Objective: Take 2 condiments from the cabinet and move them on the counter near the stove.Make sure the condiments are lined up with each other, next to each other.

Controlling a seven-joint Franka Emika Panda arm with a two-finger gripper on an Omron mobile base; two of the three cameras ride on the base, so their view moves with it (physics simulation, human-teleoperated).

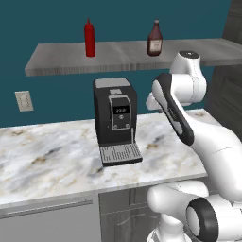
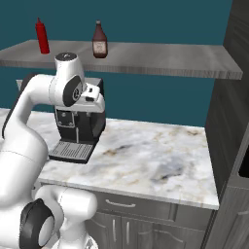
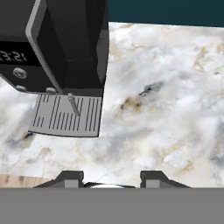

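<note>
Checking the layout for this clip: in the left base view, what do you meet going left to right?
Wall outlet → red squeeze bottle → coffee machine → dark brown bottle → robot arm.

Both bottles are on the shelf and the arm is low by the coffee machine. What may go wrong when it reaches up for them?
1. The coffee machine stands right under the shelf; the rising arm might clip either one.
2. The red bottle is slim and upright, so a nudge from the gripper could topple it.
3. The brown bottle sits about midway back on the shelf and might be pushed off.
</note>
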